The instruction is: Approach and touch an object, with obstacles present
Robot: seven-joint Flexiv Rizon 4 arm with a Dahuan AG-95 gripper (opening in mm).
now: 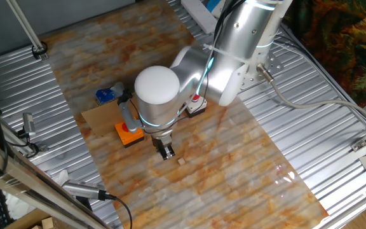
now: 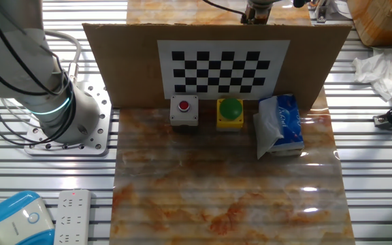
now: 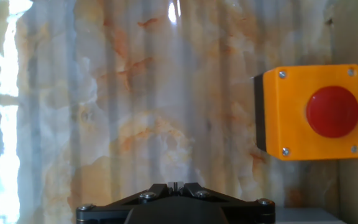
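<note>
My gripper (image 1: 165, 151) is shut and empty, pointing down over the marbled table. In the hand view its tips (image 3: 175, 185) are closed together at the bottom edge. An orange box with a red button (image 1: 129, 133) lies just beside the gripper; it shows at the right of the hand view (image 3: 309, 112), apart from the fingers. The brown cardboard strip (image 1: 99, 119) stands behind that box. In the other fixed view the strip (image 2: 114, 68) carries a checkerboard and hides the orange box.
A grey box with a red button (image 2: 184, 110), a yellow box with a green button (image 2: 230, 112) and a blue packet (image 2: 281, 122) stand on the strip's far side. A small cube (image 1: 182, 161) lies near the gripper. The arm's base (image 2: 60, 116) is bolted beside the table.
</note>
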